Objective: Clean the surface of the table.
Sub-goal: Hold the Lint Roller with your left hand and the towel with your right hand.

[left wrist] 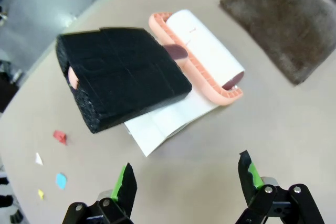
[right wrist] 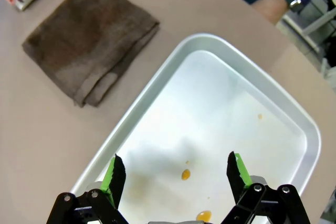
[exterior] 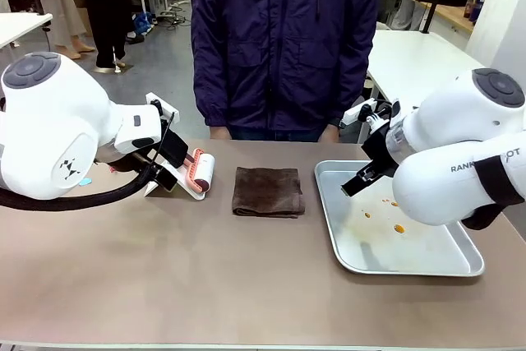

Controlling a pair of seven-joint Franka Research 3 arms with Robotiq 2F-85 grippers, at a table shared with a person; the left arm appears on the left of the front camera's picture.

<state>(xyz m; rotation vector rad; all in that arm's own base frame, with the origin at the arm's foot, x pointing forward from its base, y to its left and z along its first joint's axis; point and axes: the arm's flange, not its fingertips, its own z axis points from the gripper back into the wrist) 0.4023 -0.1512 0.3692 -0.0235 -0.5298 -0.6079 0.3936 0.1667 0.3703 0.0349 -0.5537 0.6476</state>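
Plainly, the beige-brown table [exterior: 205,285] lay beneath both pairs of fingers, its matte top running out under and well past them. The left gripper [left wrist: 186,170] hovered above it, its green-padded fingers spread wide with nothing between them. Just beyond those fingertips a white folding stand sat at a slant on the top. On the stand rested a lint roller [left wrist: 205,51], a white roll in a pink frame, with a black foam block [left wrist: 126,72] around its handle end. Farther out, past the roller and off towards the finger on that view's right, lay a folded brown cloth [left wrist: 286,24]. Out to the side of the other finger, small paper scraps [left wrist: 60,136] in red, white, blue and yellow lay scattered on the bare top.

The right gripper [right wrist: 176,165] hung over a shiny metal tray [right wrist: 152,85], its fingers likewise spread and empty. The tray's floor lay straight ahead of the fingertips, and a few orange drops [right wrist: 186,173] sat on it, one between the two fingers. The cloth lay beyond the tray's rim, ahead of the finger on that view's left. A person [exterior: 288,39] in a dark jacket stood at the table's far edge.
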